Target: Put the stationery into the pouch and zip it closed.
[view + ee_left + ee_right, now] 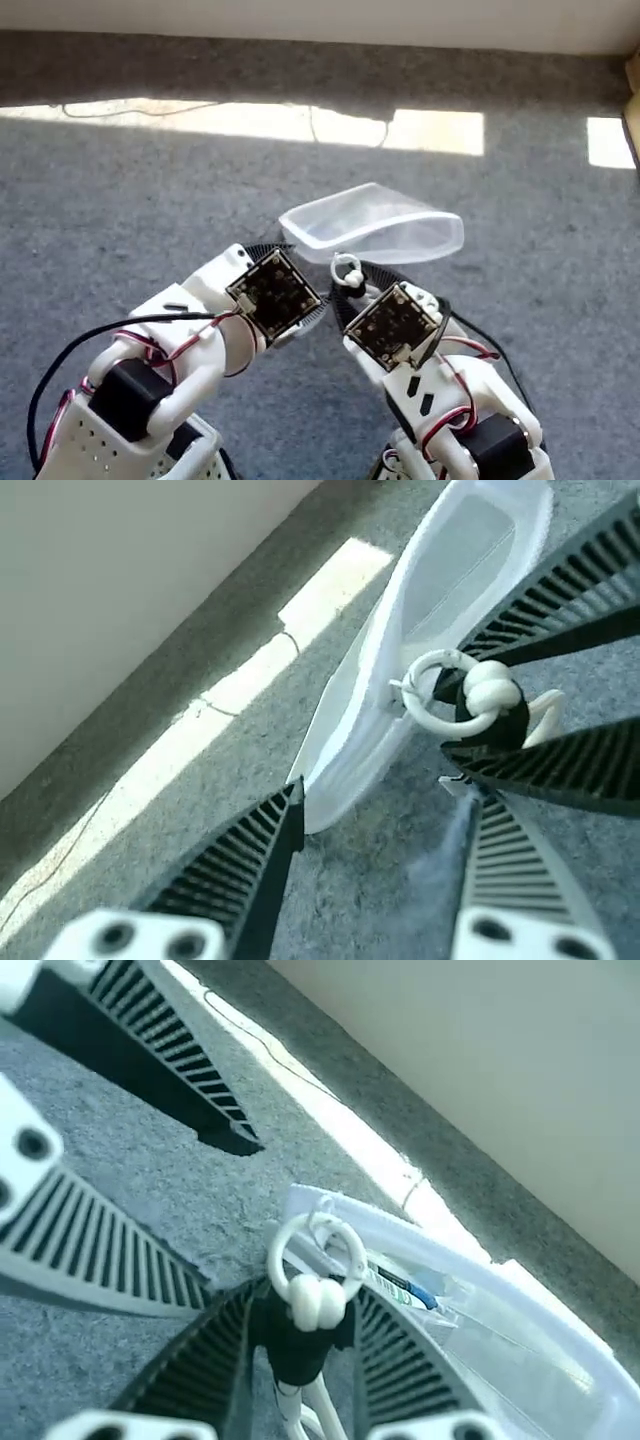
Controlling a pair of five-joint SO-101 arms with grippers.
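A translucent white pouch (372, 232) lies on the grey carpet ahead of both arms. Through its wall I see a pen with blue and green marks (402, 1286). At the pouch's near end hangs the white zipper ring (316, 1250) with a knotted cord on a black tab. My right gripper (300, 1312) is shut on that tab, just below the ring (347, 268). My left gripper (375, 802) stands open beside it, its fingers (240, 880) apart on either side of the pouch's end (350, 760), with nothing held. I cannot tell how far the zip is drawn.
Grey carpet (120, 220) spreads all round the pouch. A sunlit strip (250, 120) and a thin cable (140, 108) run along the far side below a pale wall (120, 600). The two grippers stand close together.
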